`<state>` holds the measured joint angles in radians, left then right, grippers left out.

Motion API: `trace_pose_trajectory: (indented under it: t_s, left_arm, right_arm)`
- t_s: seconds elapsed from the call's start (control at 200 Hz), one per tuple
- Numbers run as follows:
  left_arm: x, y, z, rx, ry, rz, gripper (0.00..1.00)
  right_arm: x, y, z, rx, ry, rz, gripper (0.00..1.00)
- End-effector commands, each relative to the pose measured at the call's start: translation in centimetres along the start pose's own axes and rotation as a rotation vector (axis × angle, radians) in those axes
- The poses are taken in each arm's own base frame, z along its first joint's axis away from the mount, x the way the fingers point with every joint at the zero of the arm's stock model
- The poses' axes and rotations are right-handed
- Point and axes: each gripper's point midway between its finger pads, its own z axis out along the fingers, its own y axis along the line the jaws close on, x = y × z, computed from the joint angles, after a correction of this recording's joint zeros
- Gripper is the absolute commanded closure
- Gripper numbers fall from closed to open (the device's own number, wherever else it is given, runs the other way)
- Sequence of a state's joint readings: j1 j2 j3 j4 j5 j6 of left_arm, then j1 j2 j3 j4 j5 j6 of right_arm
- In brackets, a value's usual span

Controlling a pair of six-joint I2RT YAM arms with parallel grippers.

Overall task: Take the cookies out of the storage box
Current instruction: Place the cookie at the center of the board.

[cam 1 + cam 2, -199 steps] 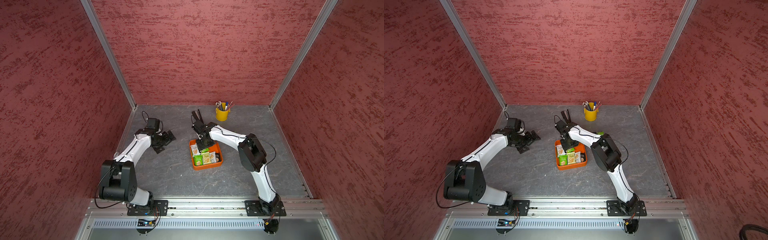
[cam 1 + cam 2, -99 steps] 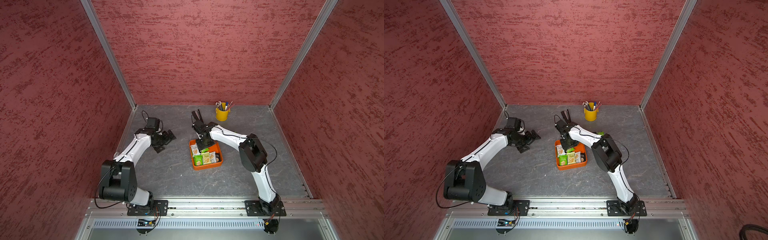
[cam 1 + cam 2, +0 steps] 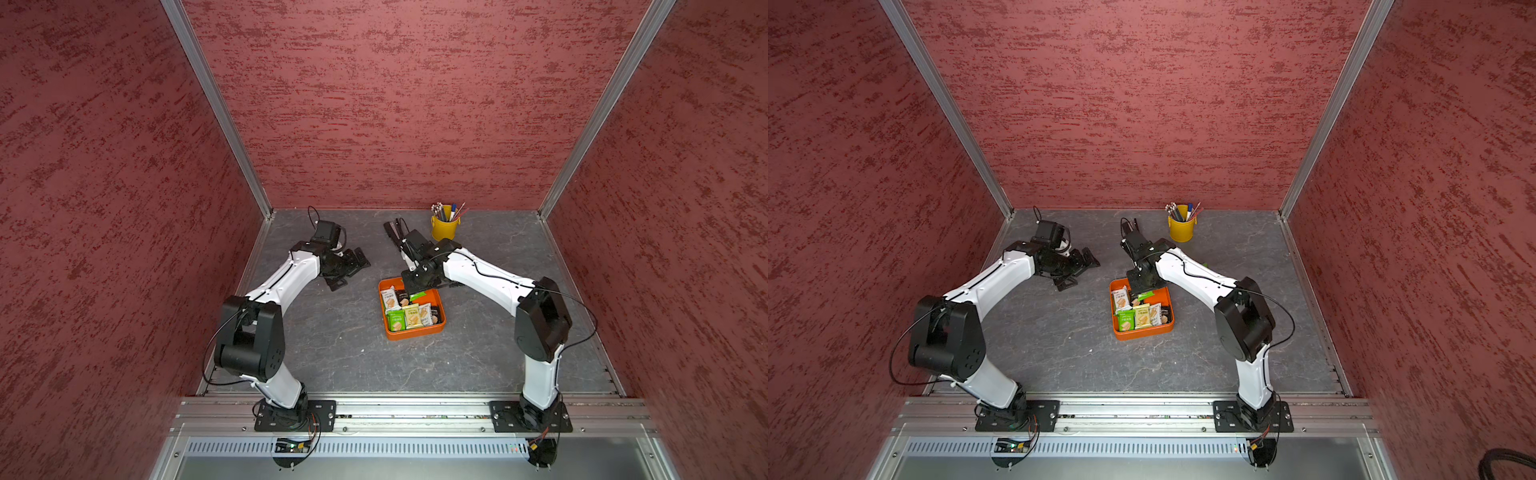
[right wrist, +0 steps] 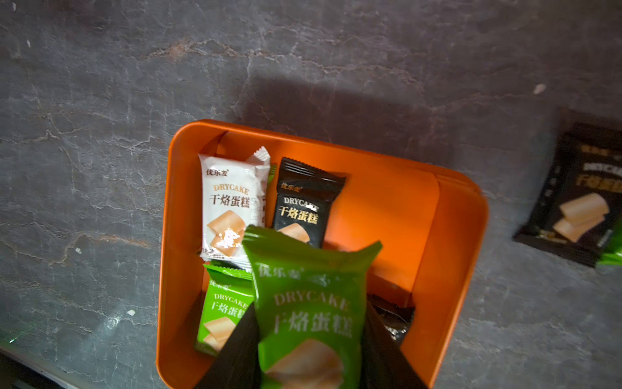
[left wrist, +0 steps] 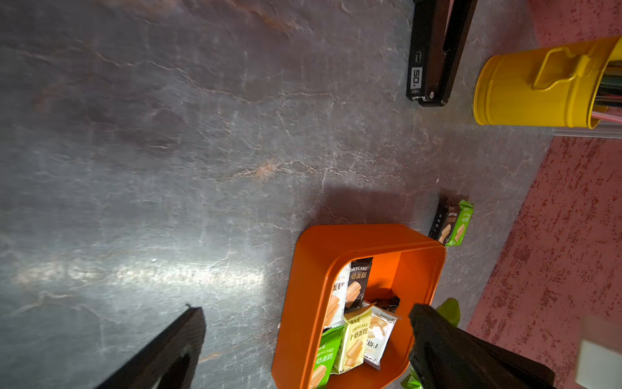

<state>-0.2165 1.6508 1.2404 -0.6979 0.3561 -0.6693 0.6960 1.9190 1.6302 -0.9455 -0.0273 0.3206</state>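
Grey marbled tabletop (image 3: 332,340), red textured walls (image 3: 395,104), right pincer (image 4: 306,320) clamping green cookie (image 4: 303,272), left pincer (image 3: 350,272) spread wide.

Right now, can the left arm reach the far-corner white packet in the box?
Likely yes: the open left end effector faces the storage box, with the white packet uncovered nearest it. The right end effector, holding a green packet, may crowd it.

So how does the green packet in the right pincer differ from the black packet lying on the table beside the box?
The green packet is clamped in the right pincer; the black packet lies free on the table. The green packet hangs over the storage box; the black packet sits outside it. Both are sealed DRYCAKE packets picturing tan biscuits.
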Motion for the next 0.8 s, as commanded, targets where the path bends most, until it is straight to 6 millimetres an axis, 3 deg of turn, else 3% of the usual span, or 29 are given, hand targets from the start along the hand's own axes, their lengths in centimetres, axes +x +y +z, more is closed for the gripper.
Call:
trace_pose_trajectory:
  t_s: [0.0, 0.19, 0.386, 0.796]
  left_arm:
    - [-0.7, -1.9, 0.3, 0.026, -0.013, 0.013, 0.0]
    - [-1.0, -3.1, 0.5, 0.034, -0.014, 0.014, 0.0]
    - [-0.8, -2.8, 0.0, 0.012, -0.035, 0.004, 0.0]
    - [0.2, -1.0, -1.8, -0.047, -0.091, -0.043, 0.0]
  right_arm:
    - [0.1, -2.0, -0.9, -0.004, -0.004, 0.048, 0.63]
    - [-0.7, -6.1, -1.9, 0.013, -0.026, 0.1, 0.63]
    - [-1.9, -12.2, -1.7, 0.054, -0.038, 0.19, 0.63]
    - [-2.1, -23.9, 0.9, 0.157, -0.016, 0.376, 0.63]
